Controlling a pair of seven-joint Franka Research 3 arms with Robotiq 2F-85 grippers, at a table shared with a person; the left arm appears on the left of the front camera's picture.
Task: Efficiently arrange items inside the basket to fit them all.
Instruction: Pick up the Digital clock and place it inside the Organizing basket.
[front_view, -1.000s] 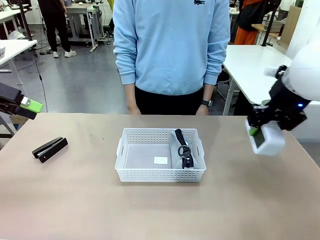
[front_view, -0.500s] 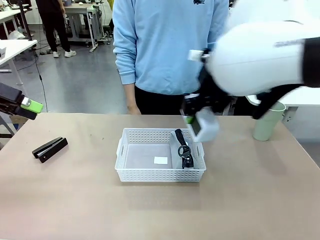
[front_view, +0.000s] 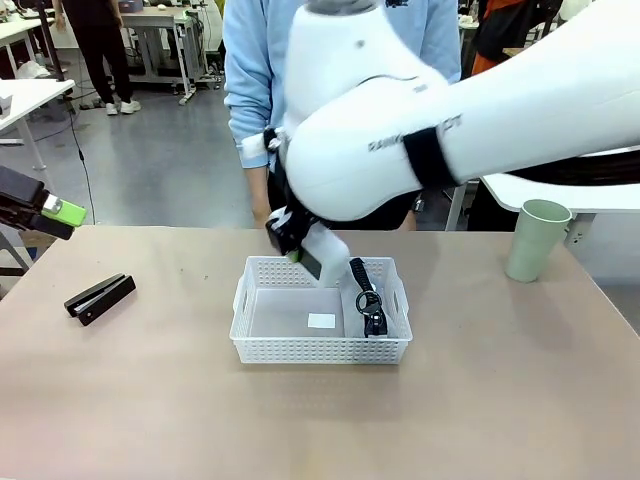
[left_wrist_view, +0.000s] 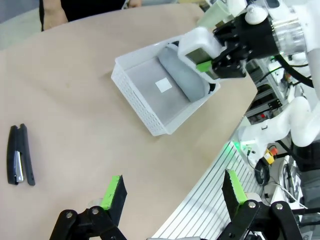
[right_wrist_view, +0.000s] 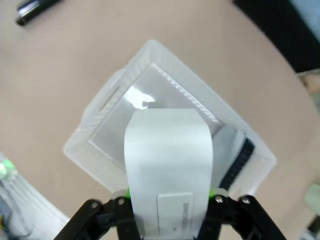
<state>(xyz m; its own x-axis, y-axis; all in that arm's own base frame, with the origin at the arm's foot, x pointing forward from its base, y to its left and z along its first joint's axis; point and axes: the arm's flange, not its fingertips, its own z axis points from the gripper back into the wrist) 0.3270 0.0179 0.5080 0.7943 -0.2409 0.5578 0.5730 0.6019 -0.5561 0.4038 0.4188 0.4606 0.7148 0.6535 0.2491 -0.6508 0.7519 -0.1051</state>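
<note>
My right gripper (front_view: 305, 248) is shut on the small white box (front_view: 322, 257) and holds it tilted just above the far left part of the white basket (front_view: 318, 350). In the right wrist view the box (right_wrist_view: 167, 160) hangs over the basket (right_wrist_view: 87, 150), pinched by my right gripper (right_wrist_view: 169, 196). A grey zip pouch (front_view: 364, 292) stands on edge along the basket's right side. The black stapler (front_view: 100, 298) lies on the table far left. The pale green cup (front_view: 535, 240) stands far right. My left gripper (front_view: 45, 210) hovers open at the left edge, and its own view shows the fingers (left_wrist_view: 115, 192) spread wide.
A person in a light blue top (front_view: 340, 90) stands at the far side of the table, hands down. A small white label (front_view: 322, 320) lies on the basket floor. The left part of the basket floor (left_wrist_view: 157, 95) is bare. Bare table surrounds the basket.
My right arm has swung from the table's right side leftward across the middle, carrying the white box to above the basket. The left gripper has stayed still.
</note>
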